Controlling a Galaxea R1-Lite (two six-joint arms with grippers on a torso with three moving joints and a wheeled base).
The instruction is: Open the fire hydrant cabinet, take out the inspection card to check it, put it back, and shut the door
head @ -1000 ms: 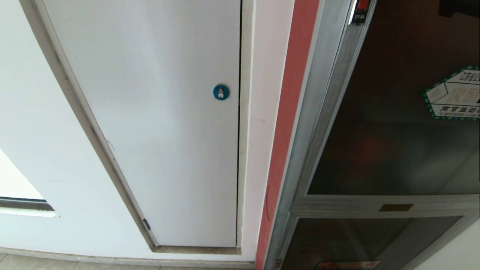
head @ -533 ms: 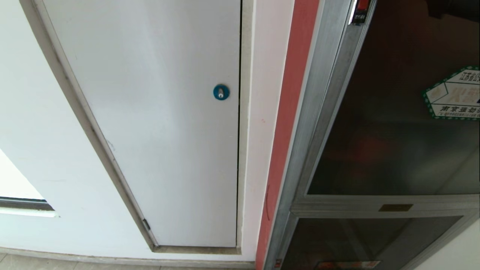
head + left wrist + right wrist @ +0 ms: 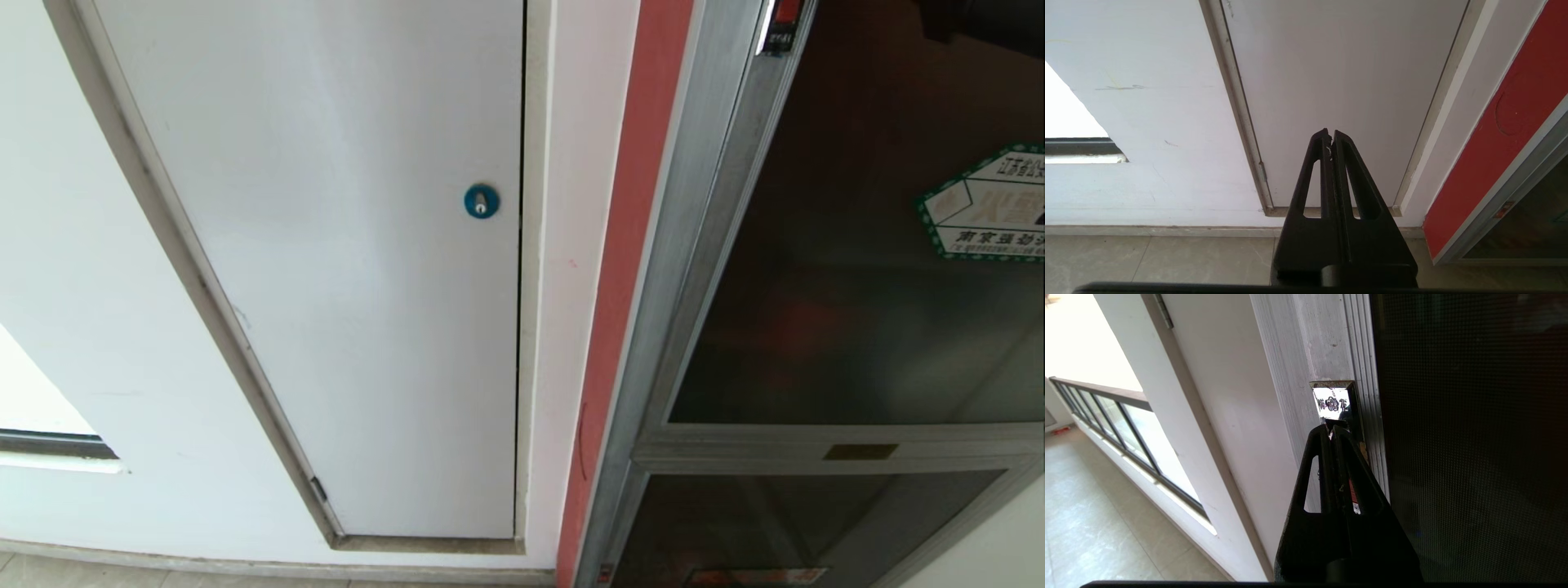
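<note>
The door [image 3: 857,245] of the fire hydrant cabinet [image 3: 694,245] is sitting shut. Since 1 second ago, the right gripper [image 3: 1332,430], jaws closed and empty, is edging nearer the latch [image 3: 1335,402], readying the opening. The left gripper [image 3: 1329,136], jaws closed, is hanging idle. No inspection card is showing.

Right gripper [image 3: 1332,432] is up and reaching forward, its two black fingers [image 3: 1318,457] pressed flat together along their whole length, tips meeting with no gap and nothing between them. Left gripper [image 3: 1330,136] is parked low, pointing straight ahead, its fingers [image 3: 1314,163] likewise pressed tight from base to tip and empty. In the head view, only a dark sliver of the right arm [image 3: 984,18] shows at the top right corner.
</note>
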